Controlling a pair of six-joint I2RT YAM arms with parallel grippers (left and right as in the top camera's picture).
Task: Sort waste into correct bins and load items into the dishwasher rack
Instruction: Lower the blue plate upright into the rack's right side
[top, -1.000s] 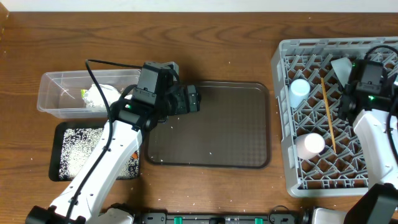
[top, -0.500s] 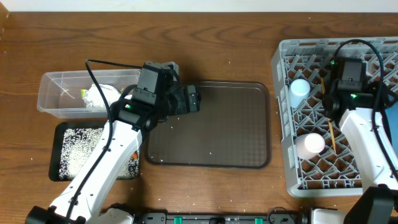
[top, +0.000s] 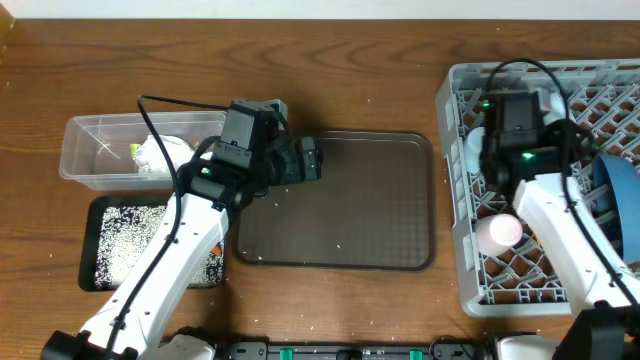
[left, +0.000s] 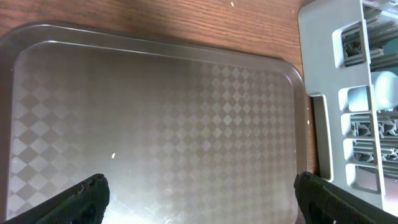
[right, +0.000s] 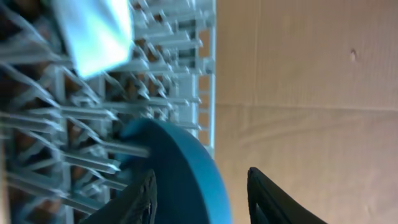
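Observation:
The light grey dishwasher rack (top: 452, 190) stands at the right. In it are the blue plate (top: 612, 192) on edge, the white-pink cup (top: 501, 232) and the light blue cup (top: 476, 146), partly under my right arm. My right gripper (right: 200, 171) is open and empty above the rack, and the blue plate (right: 186, 168) shows between its fingers. A blurred pale blue item (right: 96, 34) lies beyond. The chopsticks are hidden. My left gripper (left: 200, 180) is open and empty over the brown serving tray (left: 186, 93). The clear tub (top: 90, 150) holds the wrapper (top: 152, 155). The black tray (top: 96, 215) holds rice (top: 130, 240).
The brown serving tray (top: 340, 200) lies in the middle between the bins and the rack. The left arm (top: 180, 250) crosses over the black tray's right side. The rack's wall (left: 329, 93) shows at the right of the left wrist view.
My right arm has moved left across the rack, uncovering the blue plate at the right and covering the chopstick. The left arm has not moved.

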